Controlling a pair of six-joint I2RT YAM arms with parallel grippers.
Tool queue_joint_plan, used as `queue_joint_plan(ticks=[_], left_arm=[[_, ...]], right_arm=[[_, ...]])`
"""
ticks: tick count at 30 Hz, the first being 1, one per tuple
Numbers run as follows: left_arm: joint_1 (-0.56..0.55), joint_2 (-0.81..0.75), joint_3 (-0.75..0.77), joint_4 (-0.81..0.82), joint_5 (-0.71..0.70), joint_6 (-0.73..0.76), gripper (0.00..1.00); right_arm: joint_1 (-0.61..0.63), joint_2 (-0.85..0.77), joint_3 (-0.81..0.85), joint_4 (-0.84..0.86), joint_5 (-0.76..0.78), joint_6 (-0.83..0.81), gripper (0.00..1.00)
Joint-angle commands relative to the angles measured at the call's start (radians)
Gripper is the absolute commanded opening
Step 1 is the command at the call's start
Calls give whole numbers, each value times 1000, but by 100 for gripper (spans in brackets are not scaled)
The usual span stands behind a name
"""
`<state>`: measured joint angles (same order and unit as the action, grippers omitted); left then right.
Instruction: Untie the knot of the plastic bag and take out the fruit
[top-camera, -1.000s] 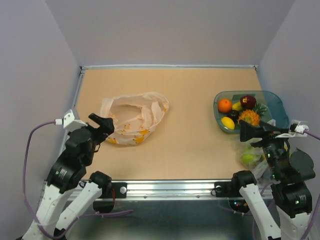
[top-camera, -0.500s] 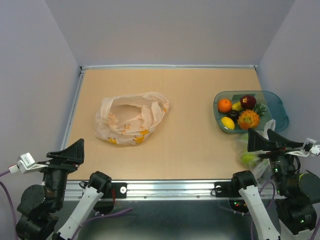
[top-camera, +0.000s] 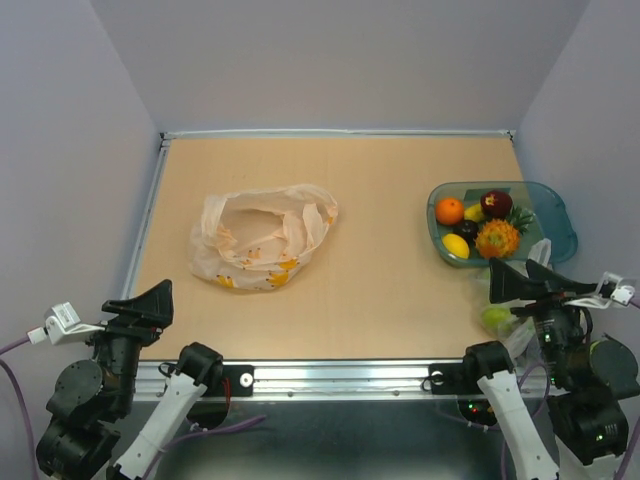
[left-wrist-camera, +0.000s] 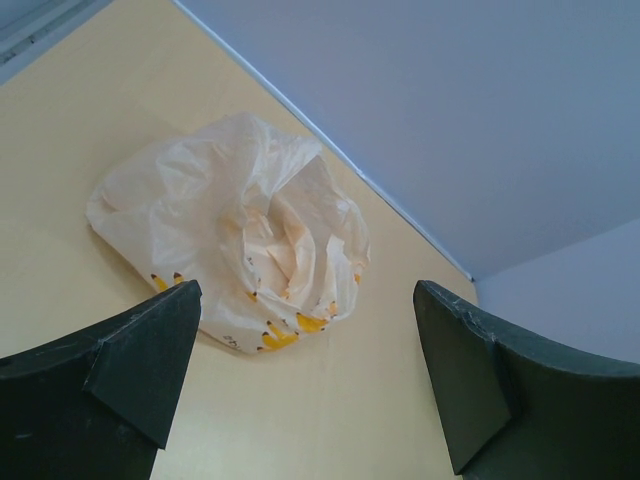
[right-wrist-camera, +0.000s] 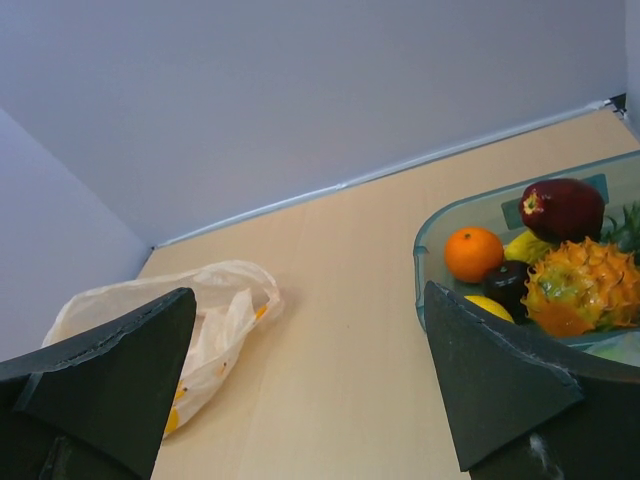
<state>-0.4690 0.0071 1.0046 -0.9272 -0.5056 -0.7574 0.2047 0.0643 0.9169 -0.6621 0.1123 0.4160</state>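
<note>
The plastic bag (top-camera: 262, 240) lies flat and open-mouthed on the table's left half; it also shows in the left wrist view (left-wrist-camera: 235, 235) and the right wrist view (right-wrist-camera: 205, 315). No knot shows. The fruit lies in a teal bowl (top-camera: 555, 205) at the right: orange (top-camera: 450, 210), apple (top-camera: 496, 204), pineapple (top-camera: 498, 238), lemon (top-camera: 456, 246), plum (top-camera: 467, 229). The right wrist view shows the orange (right-wrist-camera: 474, 253) and apple (right-wrist-camera: 562, 208). My left gripper (top-camera: 148, 305) is open and empty at the near left corner. My right gripper (top-camera: 515, 270) is open and empty, near of the bowl.
A clearer bag with green and yellow contents (top-camera: 503, 317) lies at the near right, beside my right arm. Grey walls enclose the table on three sides. A metal rail (top-camera: 340, 375) runs along the near edge.
Both arms have drawn back toward the near edge. The left gripper left the bag's near-left side for the near left corner. Bag and fruit have not moved.
</note>
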Motion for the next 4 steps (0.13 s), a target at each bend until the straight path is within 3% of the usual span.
queue_joint_plan(ticks=[1, 4], left_arm=[[4, -125, -7, 13, -27, 1, 99], [4, -125, -18, 25, -34, -13, 99]], right_arm=[[7, -12, -10, 16, -13, 10, 100], [9, -8, -12, 16, -13, 9, 100]])
